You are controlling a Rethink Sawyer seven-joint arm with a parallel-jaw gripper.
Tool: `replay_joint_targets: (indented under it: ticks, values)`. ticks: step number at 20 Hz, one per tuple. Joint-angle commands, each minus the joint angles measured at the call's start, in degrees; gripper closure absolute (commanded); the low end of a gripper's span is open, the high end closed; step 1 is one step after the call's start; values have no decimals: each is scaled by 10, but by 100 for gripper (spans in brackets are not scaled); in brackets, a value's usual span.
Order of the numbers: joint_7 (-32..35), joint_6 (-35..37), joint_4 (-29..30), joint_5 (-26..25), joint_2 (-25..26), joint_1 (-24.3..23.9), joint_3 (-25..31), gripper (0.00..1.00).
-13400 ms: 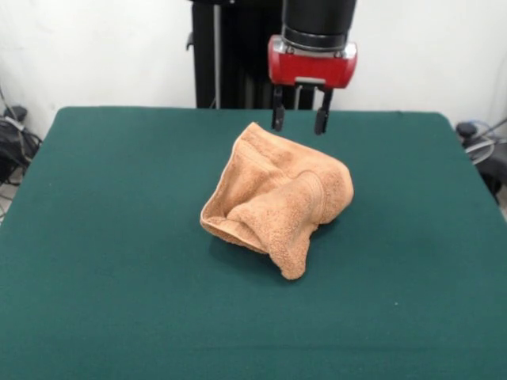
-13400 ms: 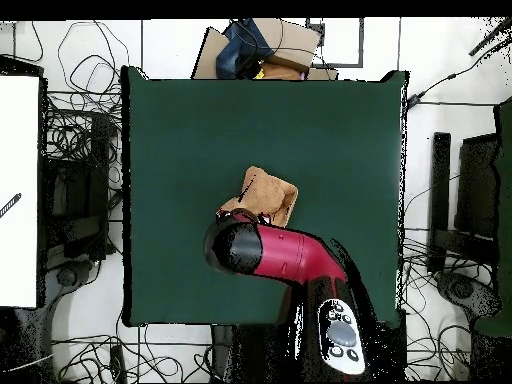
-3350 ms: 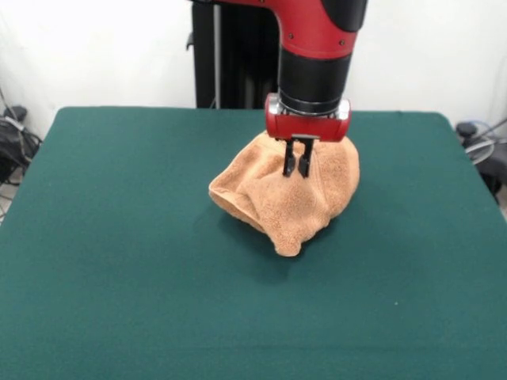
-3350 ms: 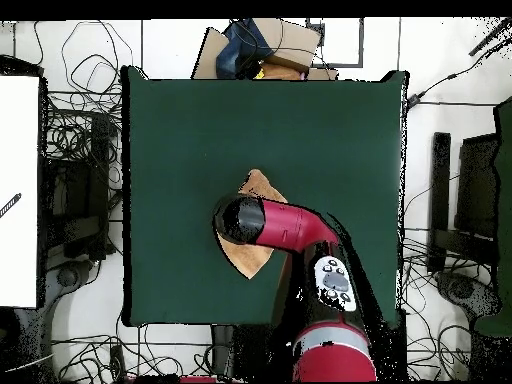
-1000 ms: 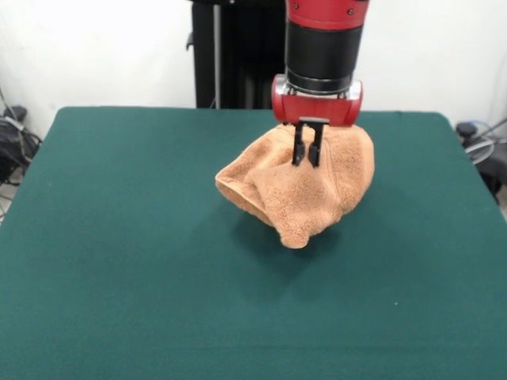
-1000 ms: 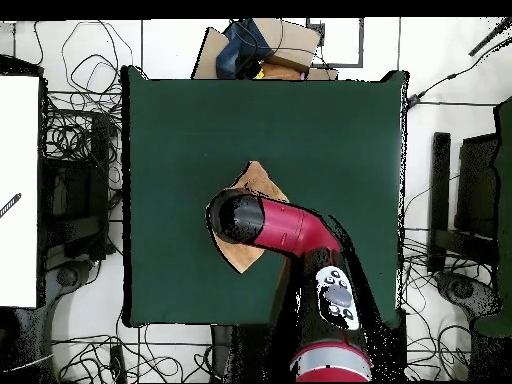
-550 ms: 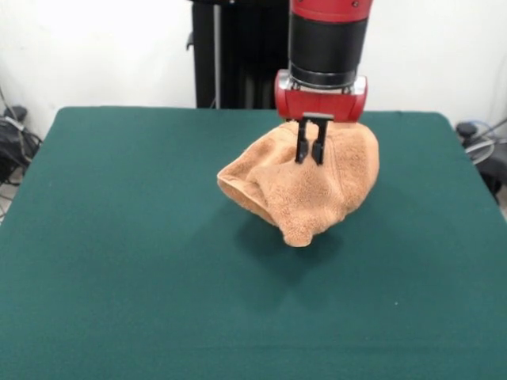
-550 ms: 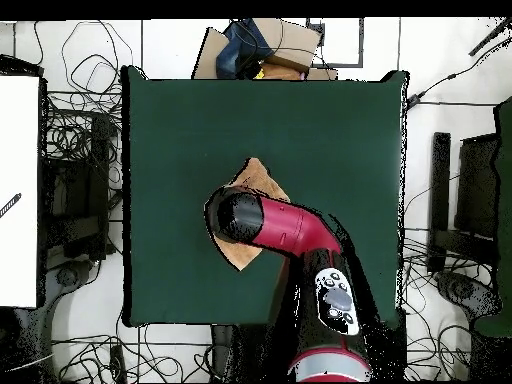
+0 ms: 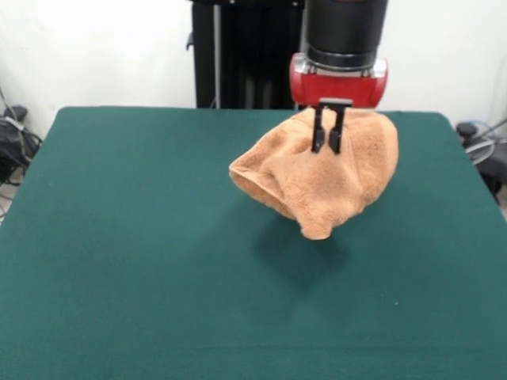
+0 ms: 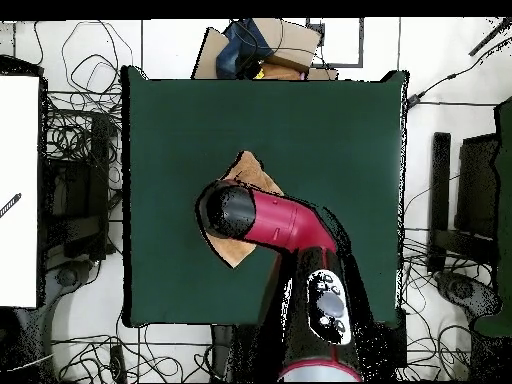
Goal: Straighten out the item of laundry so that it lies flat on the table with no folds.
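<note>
No legible txt, labels, brands or nos. anywhere in either view.

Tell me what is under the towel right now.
Under the towel the front view shows only bare green table and the towel's shadow; it hangs lifted, pinched by the gripper. In the overhead view the arm covers most of the towel and the table beneath it.
</note>
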Motion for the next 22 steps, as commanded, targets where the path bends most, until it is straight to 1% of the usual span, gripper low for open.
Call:
replay_joint_targets:
  ticks: [1,6,17,22]
  values:
    - [124,74,-26,21,-27,16,-3,100]
    - [128,89,-26,27,-36,18,-5,100]
    - [123,89,-21,35,-43,9,1,100]
    - [118,78,-16,38,-42,2,6,100]
